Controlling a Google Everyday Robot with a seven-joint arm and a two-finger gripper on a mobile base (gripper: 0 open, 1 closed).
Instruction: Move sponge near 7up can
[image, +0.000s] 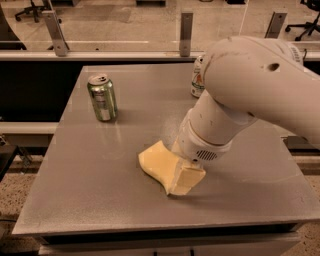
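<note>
Now sponge flat, long axis diagonal; hand at near-right end.

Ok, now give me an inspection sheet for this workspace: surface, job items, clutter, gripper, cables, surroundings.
Surface: grey table, flat top.
Job's things: sponge lying front centre; 7up can upright at the back, partly hidden by the arm.
Clutter: green can upright, back left.
Gripper: gripper low at the sponge's right end.
Cables: nothing seen.
Surroundings: posts and glass behind the table.
</note>
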